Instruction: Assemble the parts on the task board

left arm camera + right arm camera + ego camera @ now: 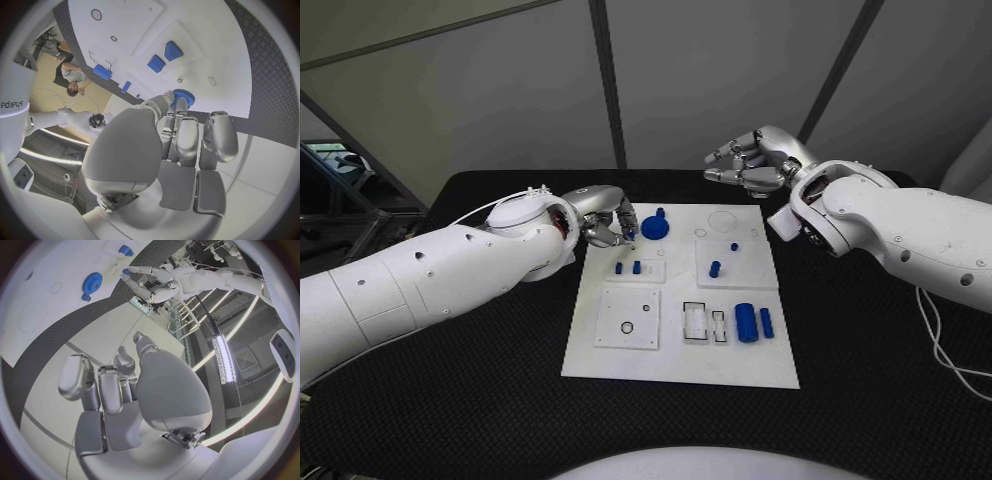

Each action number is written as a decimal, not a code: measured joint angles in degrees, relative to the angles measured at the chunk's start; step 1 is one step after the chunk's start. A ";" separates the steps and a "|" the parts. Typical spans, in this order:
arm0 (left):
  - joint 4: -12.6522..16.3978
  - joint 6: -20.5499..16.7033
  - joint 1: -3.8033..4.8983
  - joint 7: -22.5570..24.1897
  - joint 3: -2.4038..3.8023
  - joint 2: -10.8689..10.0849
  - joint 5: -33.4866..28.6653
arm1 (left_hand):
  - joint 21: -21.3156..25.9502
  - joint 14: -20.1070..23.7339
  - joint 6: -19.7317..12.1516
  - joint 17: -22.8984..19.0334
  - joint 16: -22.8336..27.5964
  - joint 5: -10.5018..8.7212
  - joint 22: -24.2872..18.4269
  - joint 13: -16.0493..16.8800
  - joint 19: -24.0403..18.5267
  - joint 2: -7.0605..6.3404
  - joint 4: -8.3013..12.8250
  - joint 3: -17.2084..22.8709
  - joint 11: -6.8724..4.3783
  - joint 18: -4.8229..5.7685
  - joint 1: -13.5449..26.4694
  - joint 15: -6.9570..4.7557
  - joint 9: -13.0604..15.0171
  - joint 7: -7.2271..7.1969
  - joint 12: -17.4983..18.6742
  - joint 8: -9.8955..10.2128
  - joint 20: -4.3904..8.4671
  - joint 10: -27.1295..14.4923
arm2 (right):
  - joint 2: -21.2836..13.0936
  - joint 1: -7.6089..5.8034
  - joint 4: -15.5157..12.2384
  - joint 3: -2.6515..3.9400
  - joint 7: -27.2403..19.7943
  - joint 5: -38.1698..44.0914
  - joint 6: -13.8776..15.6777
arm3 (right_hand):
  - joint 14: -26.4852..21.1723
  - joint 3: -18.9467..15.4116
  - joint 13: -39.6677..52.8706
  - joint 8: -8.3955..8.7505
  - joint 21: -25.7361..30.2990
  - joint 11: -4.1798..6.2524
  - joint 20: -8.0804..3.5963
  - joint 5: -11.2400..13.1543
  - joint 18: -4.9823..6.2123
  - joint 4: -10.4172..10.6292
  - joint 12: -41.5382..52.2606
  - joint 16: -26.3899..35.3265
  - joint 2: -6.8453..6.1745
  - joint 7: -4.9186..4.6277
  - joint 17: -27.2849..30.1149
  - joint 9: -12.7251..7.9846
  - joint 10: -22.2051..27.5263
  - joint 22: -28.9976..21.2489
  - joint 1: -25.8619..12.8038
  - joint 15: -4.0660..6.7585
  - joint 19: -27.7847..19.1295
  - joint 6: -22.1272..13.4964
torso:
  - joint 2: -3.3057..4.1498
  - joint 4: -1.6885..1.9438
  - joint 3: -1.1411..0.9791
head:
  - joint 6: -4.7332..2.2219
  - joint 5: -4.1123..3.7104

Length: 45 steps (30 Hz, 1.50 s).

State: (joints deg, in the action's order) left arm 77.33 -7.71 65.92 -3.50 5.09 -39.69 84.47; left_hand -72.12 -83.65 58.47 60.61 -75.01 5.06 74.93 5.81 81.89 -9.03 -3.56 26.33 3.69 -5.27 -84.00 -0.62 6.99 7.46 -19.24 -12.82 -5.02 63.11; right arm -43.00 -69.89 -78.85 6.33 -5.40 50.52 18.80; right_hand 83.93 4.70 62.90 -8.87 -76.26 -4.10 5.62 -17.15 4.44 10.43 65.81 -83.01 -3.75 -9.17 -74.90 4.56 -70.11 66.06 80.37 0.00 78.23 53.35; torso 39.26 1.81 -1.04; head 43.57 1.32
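The white task board (682, 345) lies in the middle of the black table. A blue gear-like disc (655, 226) sits at its far left corner, also seen as the disc (184, 94) and the disc (94, 281). My left hand (606, 225) is right beside it, fingers (186, 137) curled close together with their tips at a small blue peg; whether they grip it is hidden. Small blue pegs (629, 267) and another peg (715, 268) stand in the board's middle plates. A blue cylinder (746, 322) lies near the right edge. My right hand (754, 160) hangs beyond the far edge, fingers curled, holding nothing.
A thin blue bar (767, 321) lies beside the cylinder. A plate with round holes (627, 318) and a plate with slots (705, 322) occupy the board's near half. Bare black table (877, 380) surrounds the board on all sides.
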 measured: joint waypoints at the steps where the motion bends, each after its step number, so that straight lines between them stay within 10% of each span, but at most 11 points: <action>1: 0.00 0.16 -0.06 -0.12 0.00 0.00 -0.07 | 0.00 0.00 0.00 0.00 0.00 0.00 0.00 0.00 0.00 0.00 0.00 0.00 0.00 -0.01 0.00 0.00 0.00 0.00 0.00 0.00 0.00 0.00 | 0.01 0.00 0.01 0.00 0.00 0.00 0.00 | 0.00 0.00 0.00 0.00 0.00 0.00 0.00 0.00 0.00 0.00 0.00 0.00 0.00 0.00 0.00 0.00 0.00 0.00 0.00 0.00 0.00 0.00 | 0.01 -0.01 0.00 | 0.02 0.04; 45: -5.84 3.30 -1.11 -1.02 -0.08 4.27 -0.63 | 0.01 0.00 0.20 -0.52 0.00 0.00 -0.01 -0.09 -0.01 -0.54 0.11 0.10 0.02 0.00 0.53 0.00 -0.04 0.21 0.67 0.35 0.00 0.39 | 0.19 0.01 0.02 0.00 0.01 0.11 -0.08 | 0.00 0.00 -0.01 0.00 0.00 0.00 0.00 0.00 0.00 0.00 0.00 0.00 0.00 0.00 -0.05 0.02 0.00 0.00 0.00 0.00 0.00 0.00 | 0.05 -0.13 -0.04 | 0.16 0.04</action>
State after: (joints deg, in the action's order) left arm 71.49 -4.42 64.82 -4.53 5.01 -35.42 83.85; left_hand -72.12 -83.65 58.67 60.09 -75.01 5.07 74.92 5.72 81.89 -9.57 -3.45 26.43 3.71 -5.27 -83.47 -0.62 6.95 7.67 -18.57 -12.47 -5.02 63.49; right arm -42.81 -69.87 -78.83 6.33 -5.39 50.64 18.72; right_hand 83.93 4.70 62.90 -8.87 -76.26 -4.10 5.62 -17.15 4.44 10.43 65.82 -83.01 -3.75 -9.17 -74.95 4.57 -70.11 66.06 80.37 0.00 78.23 53.35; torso 39.31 1.68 -1.08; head 43.74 1.36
